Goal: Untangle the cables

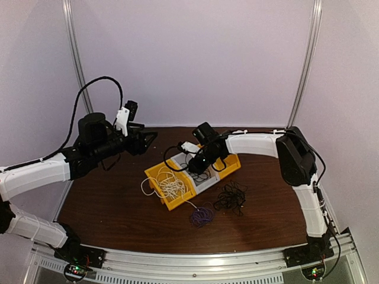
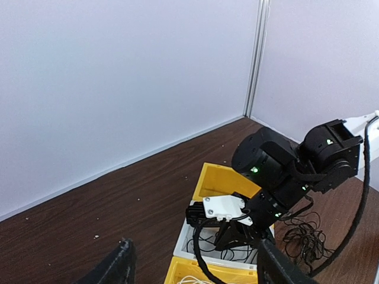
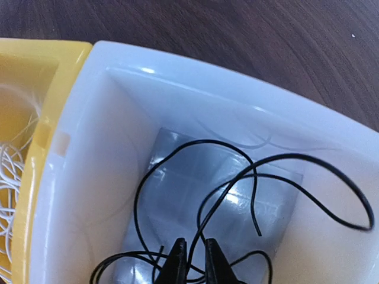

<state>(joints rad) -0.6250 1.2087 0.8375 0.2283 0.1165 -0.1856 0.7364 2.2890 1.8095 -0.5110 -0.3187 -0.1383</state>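
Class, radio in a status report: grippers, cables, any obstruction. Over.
Left gripper open, raised, empty. Right gripper low in white bin, black cable between jaws, grip unclear. Purple cable, black tangle loose on table.

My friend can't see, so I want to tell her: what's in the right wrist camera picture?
The right gripper is slightly open around a thin black cable lying in loops inside a white bin. A yellow bin with white cable sits beside it on a dark wooden table.

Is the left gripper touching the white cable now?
Apart. The top view shows the left gripper open in the air, far from the white cable in the yellow bin.
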